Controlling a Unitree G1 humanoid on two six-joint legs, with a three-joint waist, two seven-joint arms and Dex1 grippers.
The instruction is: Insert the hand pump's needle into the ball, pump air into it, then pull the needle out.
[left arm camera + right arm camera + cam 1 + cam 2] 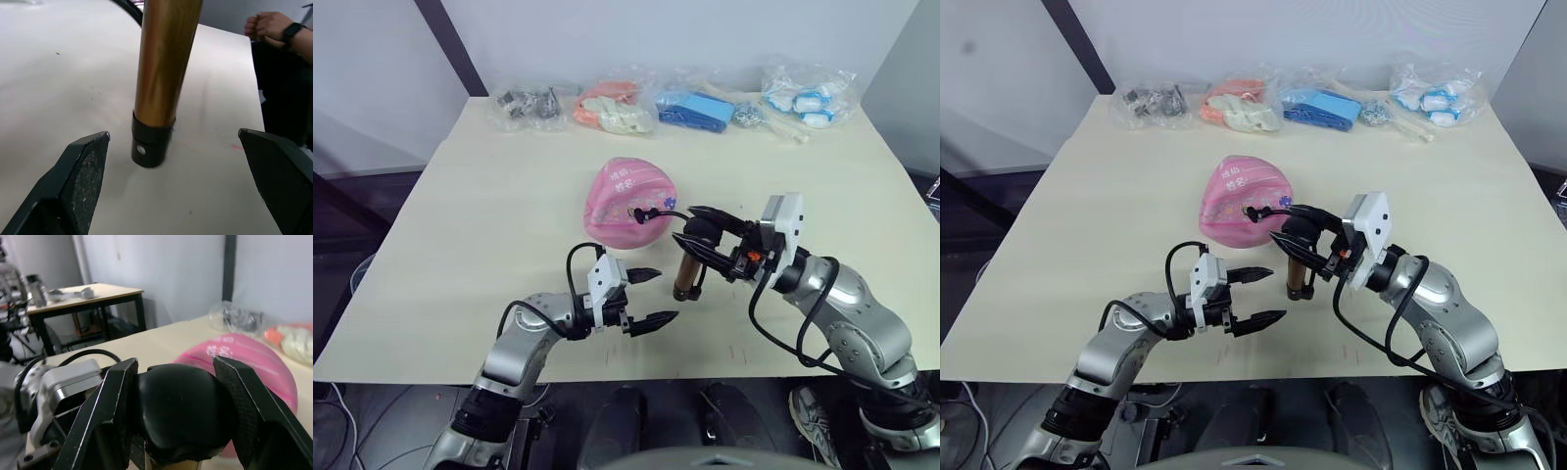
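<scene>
The right gripper [705, 238] clamps the hand pump [686, 273] handle, pump upright above the table [489, 235] beside the ball [631, 201]. The left gripper [653, 297] gapes, ungripped: pumping now could tip it.

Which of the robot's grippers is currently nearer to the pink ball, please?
The right. The right gripper is shut on the hand pump handle just beside the pink ball, while the left gripper is open, nearer the table's front edge, flanking the pump's base.
</scene>
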